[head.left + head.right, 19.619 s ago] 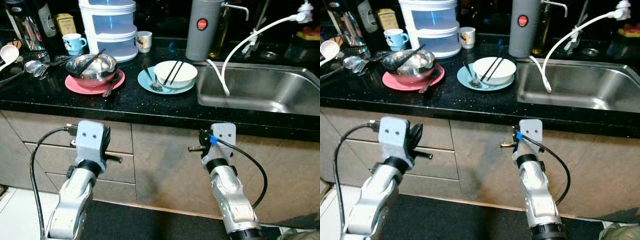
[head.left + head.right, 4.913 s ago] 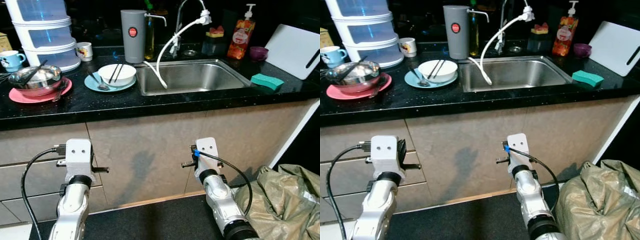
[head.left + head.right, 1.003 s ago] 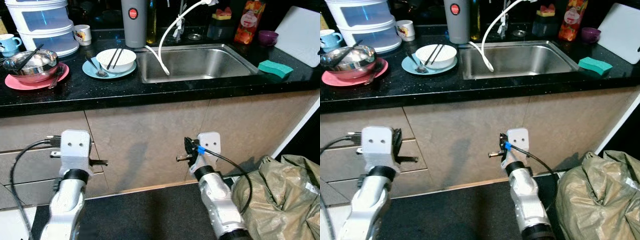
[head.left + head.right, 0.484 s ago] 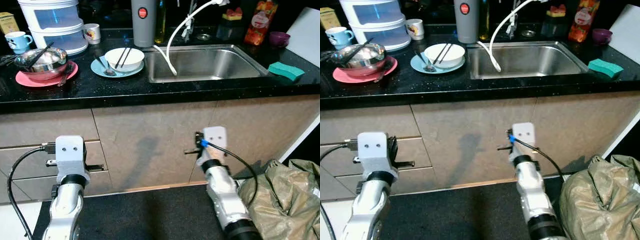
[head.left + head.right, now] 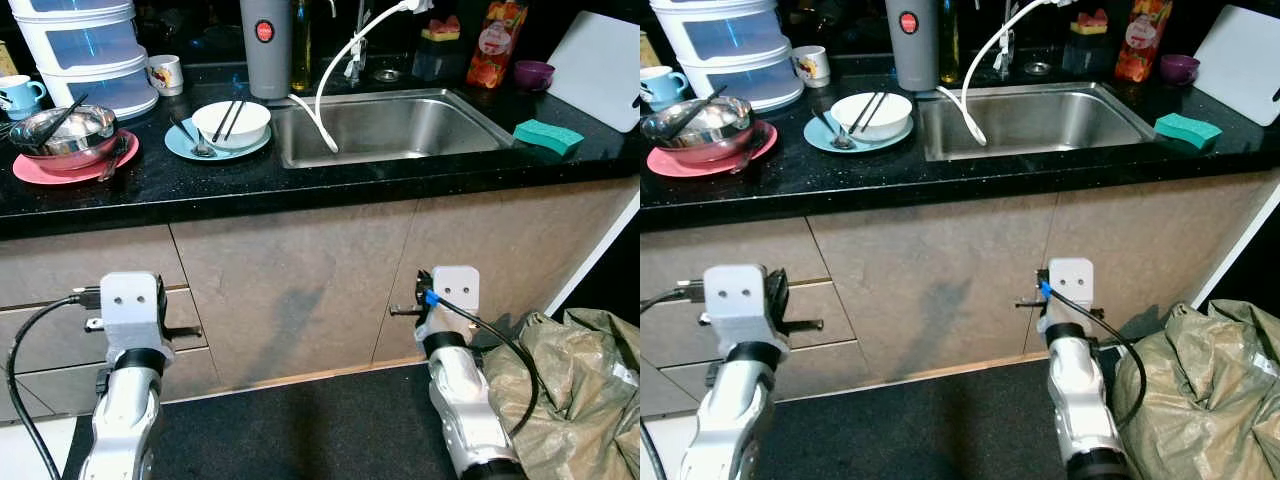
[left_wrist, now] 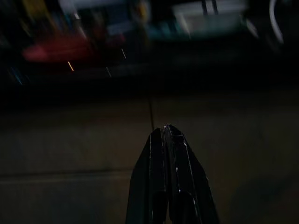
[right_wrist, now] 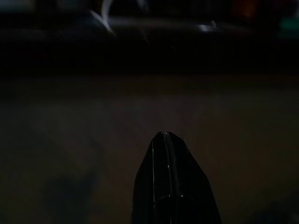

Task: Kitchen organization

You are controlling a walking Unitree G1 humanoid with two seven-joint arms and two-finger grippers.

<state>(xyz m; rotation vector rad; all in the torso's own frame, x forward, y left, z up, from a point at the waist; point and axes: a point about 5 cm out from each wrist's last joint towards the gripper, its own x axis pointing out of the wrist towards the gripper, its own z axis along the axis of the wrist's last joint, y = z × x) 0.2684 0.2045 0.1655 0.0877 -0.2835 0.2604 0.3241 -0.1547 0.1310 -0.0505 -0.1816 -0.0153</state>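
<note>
On the black counter (image 5: 300, 180) a white bowl (image 5: 231, 122) with chopsticks sits on a light blue plate (image 5: 190, 150) holding a spoon. To its left a steel bowl (image 5: 58, 130) with chopsticks rests on a pink plate (image 5: 50, 170). The steel sink (image 5: 390, 125) lies right of them, a white hose (image 5: 325, 80) hanging into it. Both arms hang low before the beige cabinet fronts. My left gripper (image 6: 167, 128) is shut and holds nothing. My right gripper (image 7: 163, 134) is shut too, also with nothing in it.
Stacked white containers (image 5: 85, 50), two mugs (image 5: 165, 72) and a grey flask (image 5: 265, 45) stand at the counter's back. A green sponge (image 5: 548, 135), purple cup (image 5: 534, 73), orange bottle (image 5: 496, 42) and white board (image 5: 600, 65) lie right of the sink. An olive bag (image 5: 580, 390) sits on the floor at right.
The view has swung slightly right since half a second ago, so the counter appears shifted left. Both arms still hang shut in front of the cabinets.
</note>
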